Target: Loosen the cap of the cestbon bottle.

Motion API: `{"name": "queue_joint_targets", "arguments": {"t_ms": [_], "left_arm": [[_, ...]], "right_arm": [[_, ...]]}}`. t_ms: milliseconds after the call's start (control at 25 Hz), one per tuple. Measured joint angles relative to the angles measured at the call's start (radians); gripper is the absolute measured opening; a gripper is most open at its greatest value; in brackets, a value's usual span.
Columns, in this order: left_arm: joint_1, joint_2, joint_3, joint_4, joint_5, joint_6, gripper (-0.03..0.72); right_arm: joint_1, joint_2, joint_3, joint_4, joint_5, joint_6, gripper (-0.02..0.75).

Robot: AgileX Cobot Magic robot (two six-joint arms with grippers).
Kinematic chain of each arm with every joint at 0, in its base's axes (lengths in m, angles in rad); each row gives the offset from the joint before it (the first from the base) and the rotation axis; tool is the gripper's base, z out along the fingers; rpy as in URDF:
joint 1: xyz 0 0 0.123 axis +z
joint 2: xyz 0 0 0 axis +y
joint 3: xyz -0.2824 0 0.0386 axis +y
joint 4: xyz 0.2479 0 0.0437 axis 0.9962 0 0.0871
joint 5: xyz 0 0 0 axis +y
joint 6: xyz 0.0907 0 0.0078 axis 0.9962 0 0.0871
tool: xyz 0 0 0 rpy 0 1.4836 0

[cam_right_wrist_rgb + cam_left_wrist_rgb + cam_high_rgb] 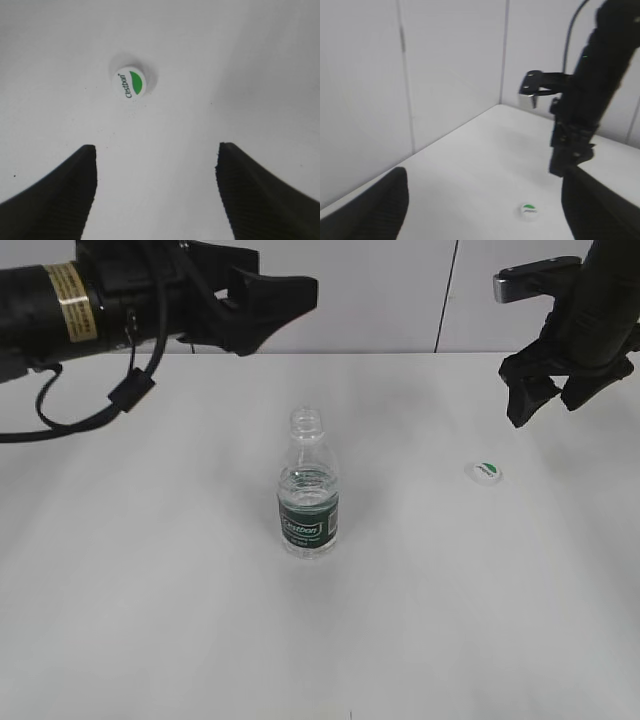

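Bottle [308, 490] stands upright near the middle of the white bench [150, 590], its threaded neck bare and open at the top. It is clear plastic with a dark green label band around the lower body, and some water shows inside.

Cap [484, 472] lies off the bottle, flat on the bench well to the right of it. From my right wrist the cap [131, 82] shows its white top with a green leaf mark and the word "Cestbon". From my left wrist I see the cap [528, 210] as a small white disc with a green spot, low on the bench.

My right claw [548, 400] hangs in the air above and a little behind the cap, touching neither it nor the bench. Its two dark ribbed fingers [60, 195] stand wide apart with nothing between them, and the cap sits ahead of the gap.

My left claw [275, 302] is raised at the upper left, well apart from the bottle and higher than its neck, pointing toward the right. Its fingers [375, 205] are spread wide at the lower corners of the left wrist view, and it holds nothing. Across the bench that view also catches my right arm [585, 100], dark against the pale wall [445, 65].
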Motion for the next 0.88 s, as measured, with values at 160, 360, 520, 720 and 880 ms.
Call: {"name": "queue_joint_targets", "arguments": {"t_ms": [160,360,520,720,880], "left_arm": [[0.0,-0.099,0.001,-0.043,0.247,-0.042,0.566],[0.02,-0.167,0.0,-0.167,0.548,-0.062,0.543],[0.043,-0.174,0.0,-0.193,0.75,-0.063,0.54],[0.083,-0.174,0.0,-0.264,0.898,-0.063,0.538],[0.133,-0.174,0.0,-0.311,0.964,-0.055,0.529]], "right_arm": [[0.0,-0.008,0.0,0.0,0.014,0.0,0.564],[0.0,-0.025,0.0,0.0,0.029,0.001,0.564],[0.0,-0.03,0.0,0.0,0.032,0.001,0.564],[0.0,-0.04,0.0,0.007,0.033,0.001,0.564],[0.0,-0.042,0.0,0.013,0.036,0.001,0.564]]}}
